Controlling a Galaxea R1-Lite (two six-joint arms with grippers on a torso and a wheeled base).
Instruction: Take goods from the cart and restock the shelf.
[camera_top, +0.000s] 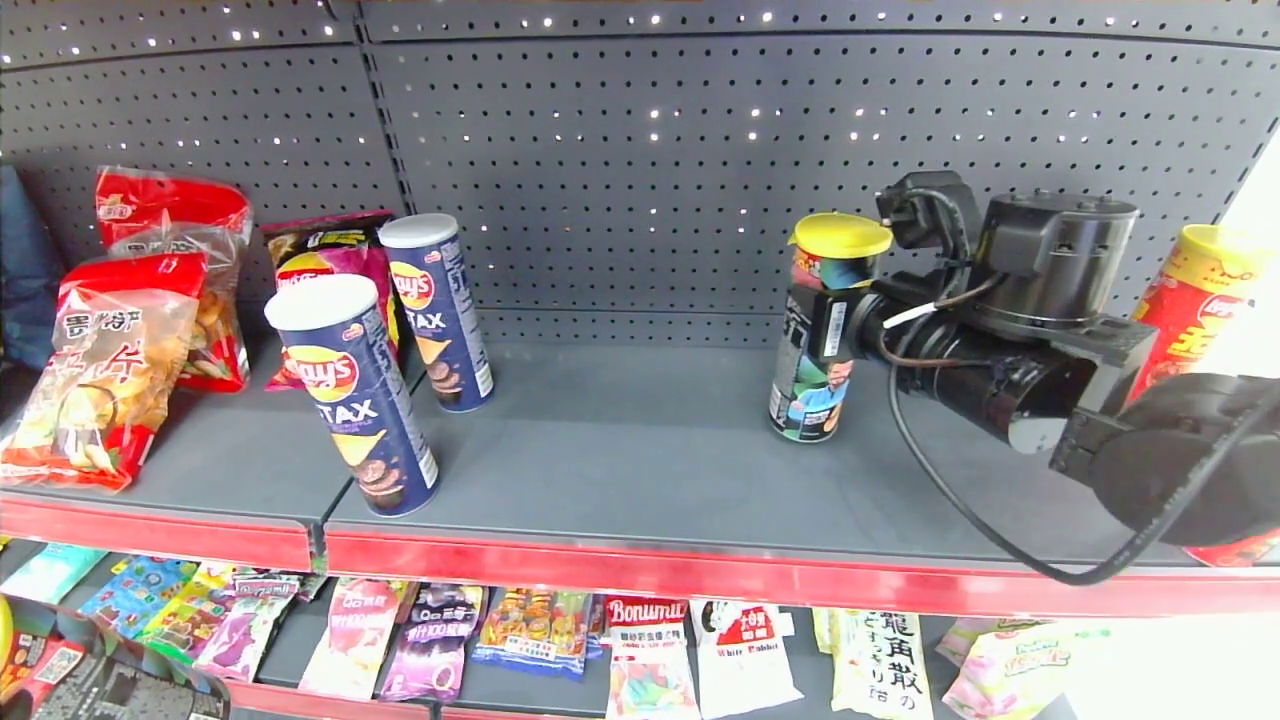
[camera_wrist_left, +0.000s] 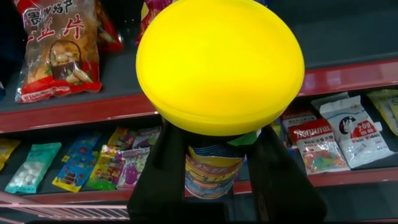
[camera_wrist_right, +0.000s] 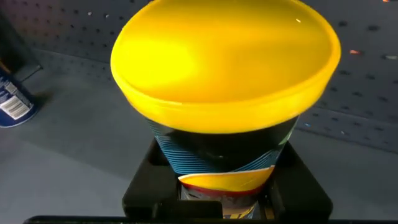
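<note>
Clamped in right gripper (camera_top: 815, 335) — yellow-lid can (camera_top: 838, 237), upright at shelf (camera_top: 620, 450), well right of blue cans (camera_top: 352, 400). Clamped in left gripper (camera_wrist_left: 214, 180) — second can (camera_wrist_left: 221, 62), before shelf front.

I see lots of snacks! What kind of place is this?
Probably a shop's snack aisle: a red-edged shelf with a pegboard back, chip cans standing on it, snack bags laid out below.

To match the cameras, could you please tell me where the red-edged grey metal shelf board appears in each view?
Head view: the grey metal shelf board spans the middle, below the right gripper.
Left wrist view: board behind the left gripper and its yellow-lidded can.
Right wrist view: board beneath the other yellow-lidded can.
Shared landmark: red plastic snack bag, head and left wrist views.
</note>
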